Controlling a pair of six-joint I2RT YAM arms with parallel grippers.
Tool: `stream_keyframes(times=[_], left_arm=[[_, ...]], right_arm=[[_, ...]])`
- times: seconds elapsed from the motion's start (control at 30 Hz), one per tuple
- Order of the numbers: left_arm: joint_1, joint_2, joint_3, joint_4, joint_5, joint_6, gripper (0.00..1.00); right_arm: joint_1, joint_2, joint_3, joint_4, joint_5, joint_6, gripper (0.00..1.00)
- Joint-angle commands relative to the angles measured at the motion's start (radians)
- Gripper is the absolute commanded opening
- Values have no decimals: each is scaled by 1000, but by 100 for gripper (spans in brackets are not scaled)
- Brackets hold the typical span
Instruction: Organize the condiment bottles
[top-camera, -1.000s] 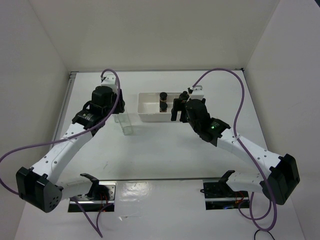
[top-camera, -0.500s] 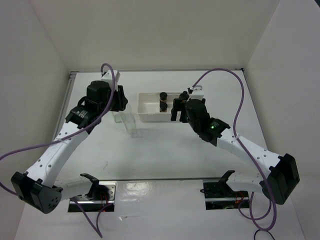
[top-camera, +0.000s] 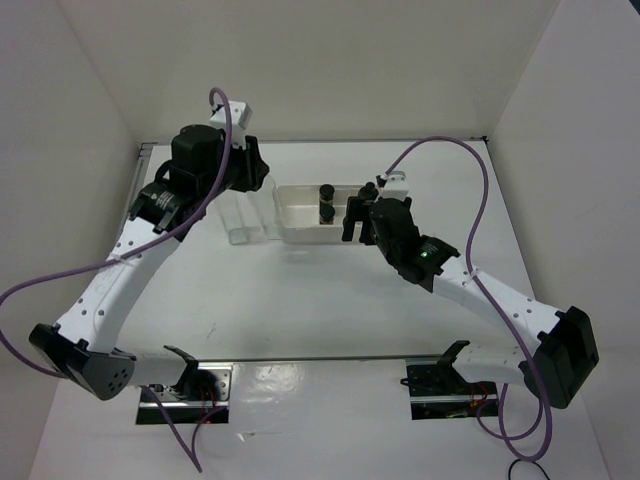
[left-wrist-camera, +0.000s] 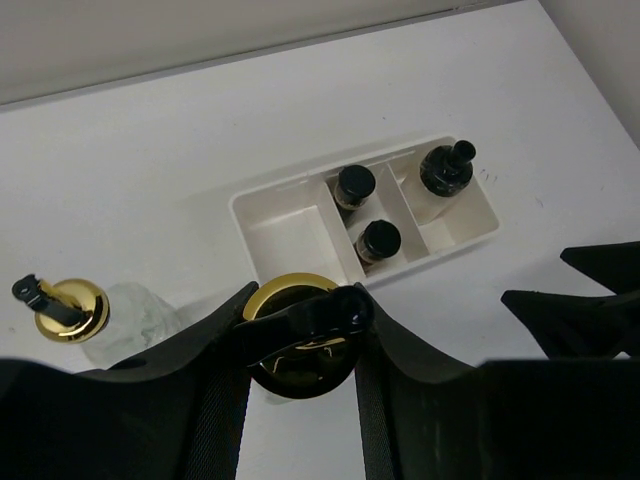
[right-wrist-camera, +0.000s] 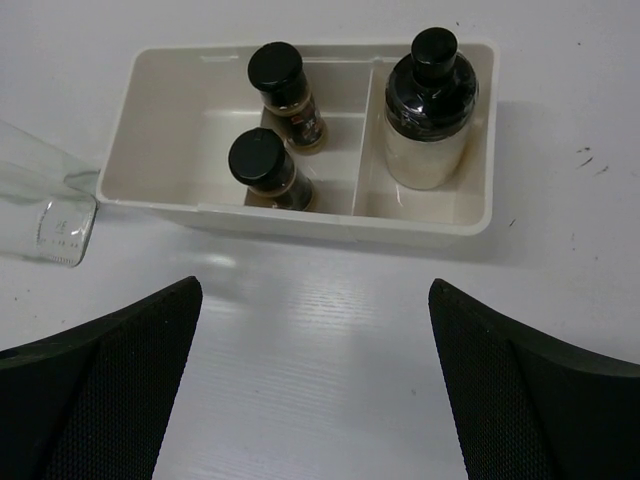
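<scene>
The right gripper (right-wrist-camera: 312, 290) hovers low over the table (right-wrist-camera: 330, 330), just in front of the tray (right-wrist-camera: 300, 222). Its jaws are spread wide with nothing between them.

The tray has three compartments side by side. The left one holds nothing. The middle one holds two dark jars standing upright, the near jar (right-wrist-camera: 257, 160) and behind it the far jar (right-wrist-camera: 276, 68), close together. The right one holds the white jar (right-wrist-camera: 430, 130), upright, its black cap upward.

Left of the tray, outside it, are two glass bottles. The held bottle (left-wrist-camera: 285, 292) is the one closer to the tray, by its left near corner. The left gripper (left-wrist-camera: 302, 318) holds it up, with its jaws closed on the neck just under the gold top. In the right wrist view its base leans, clear of the table. The free bottle (left-wrist-camera: 66, 308) stands further left, apart from the gripper, its gold pourer up.
</scene>
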Motion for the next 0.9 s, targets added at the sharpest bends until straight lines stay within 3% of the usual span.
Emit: stream_keyframes(times=[0.0, 0.4, 0.87], left_arm=[[-11, 31, 85, 75, 19, 19, 0], [-31, 222, 303, 93, -14, 46, 0], [-31, 430, 403, 175, -76, 46, 0]], right_arm=[[-1, 4, -1, 26, 31, 9, 98], [-19, -5, -11, 17, 31, 29, 98], [-93, -62, -74, 26, -40, 80, 98]])
